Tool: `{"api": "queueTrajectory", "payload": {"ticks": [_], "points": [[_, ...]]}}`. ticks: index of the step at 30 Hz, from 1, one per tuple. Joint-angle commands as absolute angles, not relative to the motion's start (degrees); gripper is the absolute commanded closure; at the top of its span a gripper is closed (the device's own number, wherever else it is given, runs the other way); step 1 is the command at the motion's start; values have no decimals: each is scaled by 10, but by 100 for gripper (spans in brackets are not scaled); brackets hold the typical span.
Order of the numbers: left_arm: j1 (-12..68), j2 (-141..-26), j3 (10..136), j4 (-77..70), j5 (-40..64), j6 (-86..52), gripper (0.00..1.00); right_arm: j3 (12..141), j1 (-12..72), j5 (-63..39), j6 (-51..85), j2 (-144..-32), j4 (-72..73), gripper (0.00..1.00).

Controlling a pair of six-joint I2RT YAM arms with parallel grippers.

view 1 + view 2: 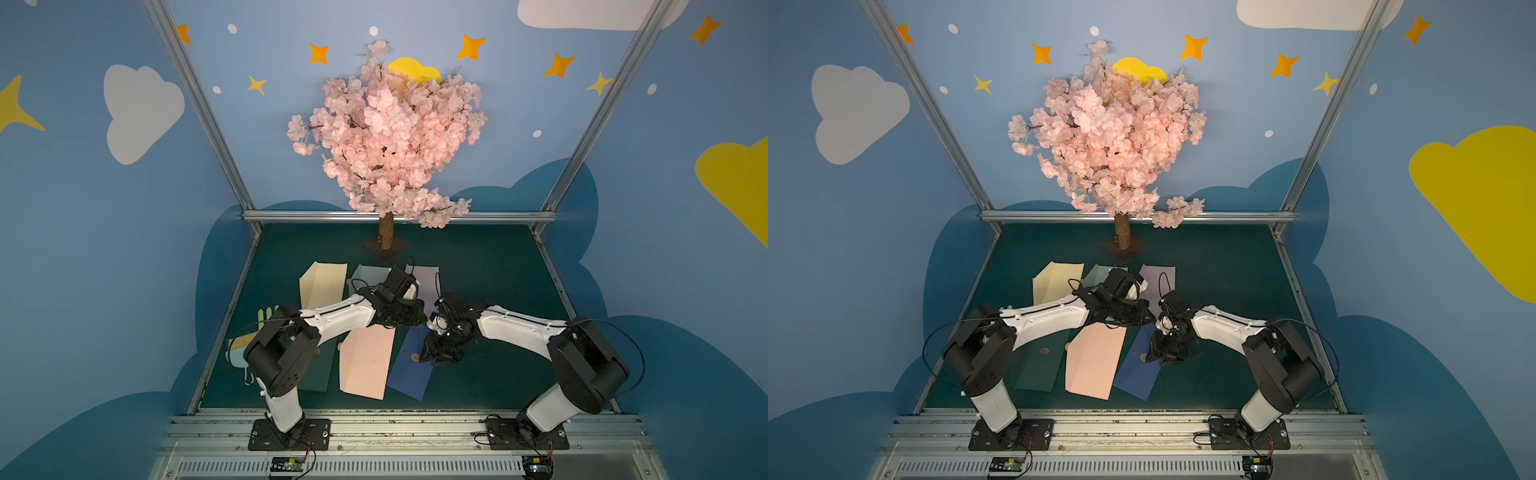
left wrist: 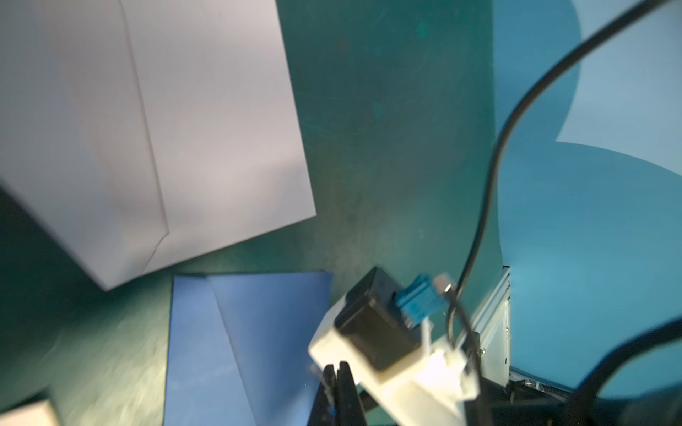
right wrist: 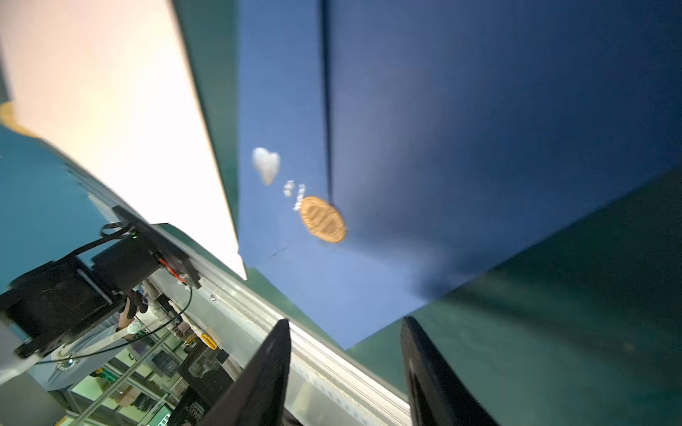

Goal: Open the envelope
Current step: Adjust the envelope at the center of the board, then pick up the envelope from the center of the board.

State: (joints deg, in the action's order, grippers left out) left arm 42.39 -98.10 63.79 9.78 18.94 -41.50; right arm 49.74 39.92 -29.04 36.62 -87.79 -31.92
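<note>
Matt surfaces before you
Your navy envelope (image 3: 479, 129) looks smooth paper; its blurred gold seal (image 3: 323, 219), perhaps foil; green tabletop (image 2: 387, 110) scuffed.

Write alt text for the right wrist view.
A dark blue envelope lies on the green table, a round gold seal at its flap's tip. The right pincer, open and empty, frames one corner; a pink envelope lies alongside.

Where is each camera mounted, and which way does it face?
Top views: high behind the robot, looking down at the green tabletop; left arm, right arm show.
Left wrist: over the lilac paper envelope; shut left hand shows.
Right wrist: faces the dark blue paper envelope with round gold seal; open right hand shows.
Shared: both wrist views show that blue envelope.
</note>
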Motion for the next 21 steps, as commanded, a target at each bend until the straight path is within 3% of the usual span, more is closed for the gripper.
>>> {"api": "queueTrajectory", "payload": {"ticks": [1,10,21], "points": [[427,-937,596,166,157,-398,96,508,382,-270,345,-797,-307,47],[468,-870,476,190,138,-440,97,438,228,-281,319,-708,-277,46],[494,-881,455,185,125,-458,97,364,143,-444,289,-822,-52,45]]}}
